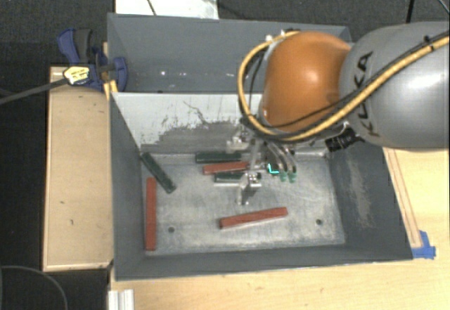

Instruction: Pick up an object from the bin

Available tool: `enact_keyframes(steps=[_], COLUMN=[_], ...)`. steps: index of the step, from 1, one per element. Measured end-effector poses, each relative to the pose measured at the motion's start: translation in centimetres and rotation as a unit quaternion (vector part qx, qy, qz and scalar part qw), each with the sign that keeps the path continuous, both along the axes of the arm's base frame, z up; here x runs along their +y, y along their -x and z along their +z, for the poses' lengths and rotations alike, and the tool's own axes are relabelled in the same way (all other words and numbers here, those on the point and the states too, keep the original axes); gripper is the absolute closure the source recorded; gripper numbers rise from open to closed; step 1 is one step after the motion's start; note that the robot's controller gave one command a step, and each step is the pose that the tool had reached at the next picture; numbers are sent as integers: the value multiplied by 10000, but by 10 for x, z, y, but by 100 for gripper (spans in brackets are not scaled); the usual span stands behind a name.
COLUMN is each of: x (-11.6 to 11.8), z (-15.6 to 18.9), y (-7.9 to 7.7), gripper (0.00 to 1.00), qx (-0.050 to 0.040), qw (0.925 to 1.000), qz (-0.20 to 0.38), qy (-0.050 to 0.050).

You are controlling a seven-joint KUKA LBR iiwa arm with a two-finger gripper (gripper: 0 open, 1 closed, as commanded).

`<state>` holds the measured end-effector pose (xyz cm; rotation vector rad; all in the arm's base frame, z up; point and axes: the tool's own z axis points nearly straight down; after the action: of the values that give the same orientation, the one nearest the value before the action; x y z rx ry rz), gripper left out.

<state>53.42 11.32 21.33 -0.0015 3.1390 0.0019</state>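
the gripper (248,185) hangs low over the middle of the bin (365,203), its tip at the right end of three sticks lying close side by side: a far green stick (214,157), a middle red stick (223,169) and a near green stick (229,177), the one closest to the tip. whether the jaws are apart or together i cannot tell. nearer lies a long red stick (253,218). at the left lie a slanted green stick (157,172) and a left red stick (150,214).
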Motion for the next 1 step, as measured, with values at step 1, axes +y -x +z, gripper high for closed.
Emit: enact_keyframes(steps=[1], x=[-3], z=[-40], y=[10], gripper=[0], qx=[-40], qw=[10000], qz=[70], qy=[-7])
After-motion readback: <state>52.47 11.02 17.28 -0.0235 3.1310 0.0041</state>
